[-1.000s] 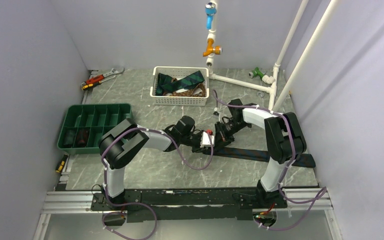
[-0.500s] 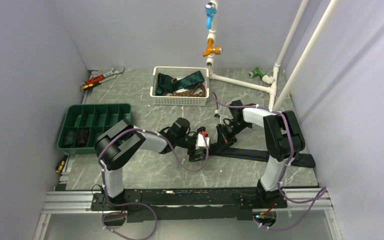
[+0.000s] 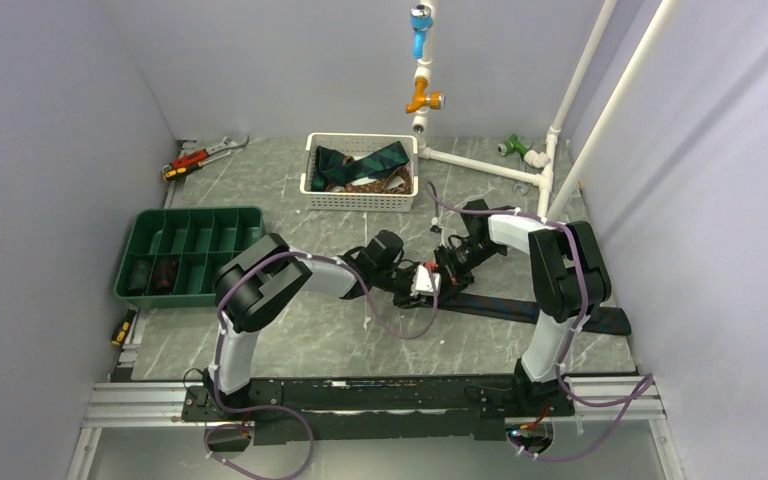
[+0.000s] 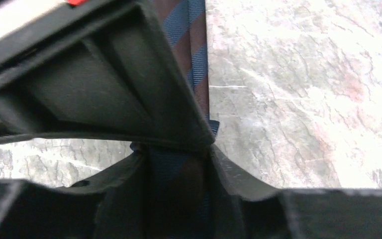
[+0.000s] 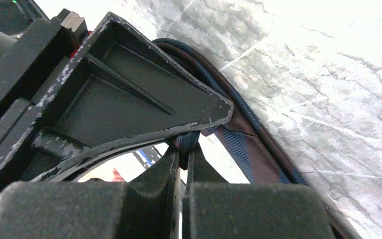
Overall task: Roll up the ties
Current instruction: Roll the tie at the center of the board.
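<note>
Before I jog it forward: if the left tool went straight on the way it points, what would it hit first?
Most likely the right tool, which sits just ahead of the left tool. Both are clamped on the striped tie. Their exact gap is hard to judge from above.

The overhead view is evenly and softly lit and sharp from edge to edge, and shadows on the table (image 3: pixel 340 350) are faint. In both wrist views the table burns out to white glare toward the top right. The left pincer (image 4: pixel 179 149) and the right pincer (image 5: pixel 185 147), close to the lens, look dark and blurred. The tie (image 4: pixel 191 55) shows its stripes only softly.
</note>
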